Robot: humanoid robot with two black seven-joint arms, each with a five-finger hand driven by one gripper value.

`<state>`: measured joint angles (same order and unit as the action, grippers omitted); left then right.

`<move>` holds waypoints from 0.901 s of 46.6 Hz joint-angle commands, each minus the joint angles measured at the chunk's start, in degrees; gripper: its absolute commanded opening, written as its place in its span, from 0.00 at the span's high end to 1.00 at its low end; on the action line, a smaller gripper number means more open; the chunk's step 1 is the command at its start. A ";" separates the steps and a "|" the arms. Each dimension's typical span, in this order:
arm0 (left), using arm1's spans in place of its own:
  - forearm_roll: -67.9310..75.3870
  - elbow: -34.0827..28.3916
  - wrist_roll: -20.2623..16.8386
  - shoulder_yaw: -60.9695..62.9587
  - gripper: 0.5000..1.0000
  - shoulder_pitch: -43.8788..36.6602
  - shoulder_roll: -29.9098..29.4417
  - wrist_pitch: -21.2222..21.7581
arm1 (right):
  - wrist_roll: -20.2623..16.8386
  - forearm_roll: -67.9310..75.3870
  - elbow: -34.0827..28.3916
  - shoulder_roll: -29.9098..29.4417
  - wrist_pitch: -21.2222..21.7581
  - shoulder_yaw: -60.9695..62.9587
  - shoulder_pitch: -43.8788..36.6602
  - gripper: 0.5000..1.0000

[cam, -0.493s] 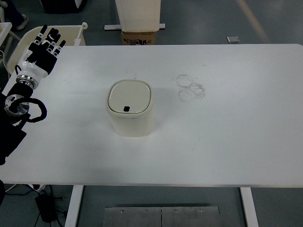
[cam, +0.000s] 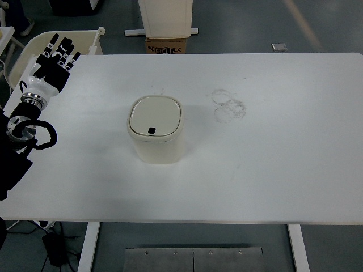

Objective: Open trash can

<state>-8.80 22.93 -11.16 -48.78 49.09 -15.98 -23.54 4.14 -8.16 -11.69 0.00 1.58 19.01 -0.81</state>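
Note:
A cream trash can (cam: 155,129) with rounded corners stands upright near the middle of the white table (cam: 272,170). Its lid lies flat and closed, with a small black button (cam: 151,131) at the front edge. My left hand (cam: 54,61), black with white knuckles, hovers over the table's far left corner, well away from the can. Its fingers are spread and hold nothing. The right arm does not show.
A cream bin (cam: 34,48) stands behind the table's left corner. A cardboard box (cam: 166,45) under a white stand sits on the floor beyond the far edge. Faint ring marks (cam: 229,106) stain the table right of the can.
My left hand has barely moved. The trash can has not moved.

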 commanded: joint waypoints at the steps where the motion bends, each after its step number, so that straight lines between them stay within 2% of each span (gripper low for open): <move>1: -0.34 0.01 0.00 0.00 0.00 0.04 0.07 -0.02 | -0.01 -0.02 0.00 0.00 0.00 -0.03 -0.06 0.01; 42: -0.51 0.27 0.00 0.35 0.00 0.48 -0.37 0.07 | -0.01 0.07 0.00 0.00 0.00 -0.03 -0.06 0.01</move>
<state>-9.32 23.20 -11.16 -48.43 49.65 -16.34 -23.43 4.12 -8.14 -11.69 0.00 1.58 19.05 -0.84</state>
